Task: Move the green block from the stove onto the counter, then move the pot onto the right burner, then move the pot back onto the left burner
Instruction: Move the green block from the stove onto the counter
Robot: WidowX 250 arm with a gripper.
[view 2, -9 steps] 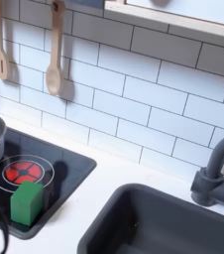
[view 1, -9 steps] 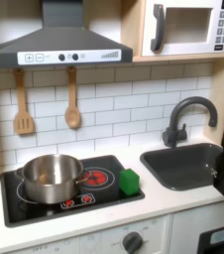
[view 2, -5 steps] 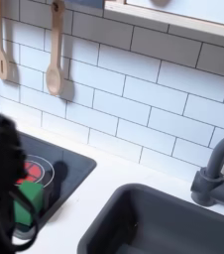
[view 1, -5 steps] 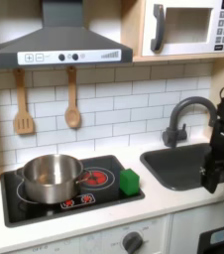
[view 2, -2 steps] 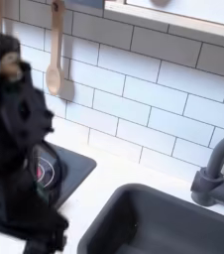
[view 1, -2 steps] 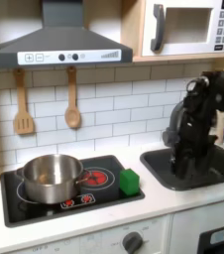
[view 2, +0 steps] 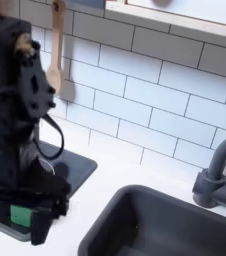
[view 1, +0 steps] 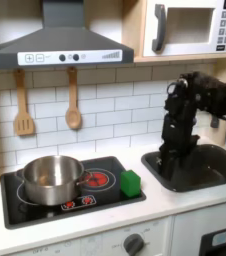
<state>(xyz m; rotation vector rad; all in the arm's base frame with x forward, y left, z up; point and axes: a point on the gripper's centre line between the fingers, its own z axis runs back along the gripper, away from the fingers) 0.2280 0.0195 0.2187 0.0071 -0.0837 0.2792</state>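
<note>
Backdrop: white tiled wall [view 1: 115,105] behind your toy kitchen, with two wooden utensils [view 1: 73,110] hanging.
Green block [view 1: 131,183]: on the stove [view 1: 45,208], at the first exterior view's right edge, beside the right burner [view 1: 98,179].
Pot [view 1: 53,179]: on the left burner.
Counter [view 1: 175,205]: off-white, around stove and sink [view 1: 215,170].
Gripper [view 1: 172,165]: over the sink's near corner, apart from the block; its jaws stand wide open.

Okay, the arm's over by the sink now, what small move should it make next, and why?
Probably swing toward the first exterior view's left and line the end effector up above the green block. The block sits on the stove at its right edge beside the pot, while the arm hangs over the sink, short of it.
</note>
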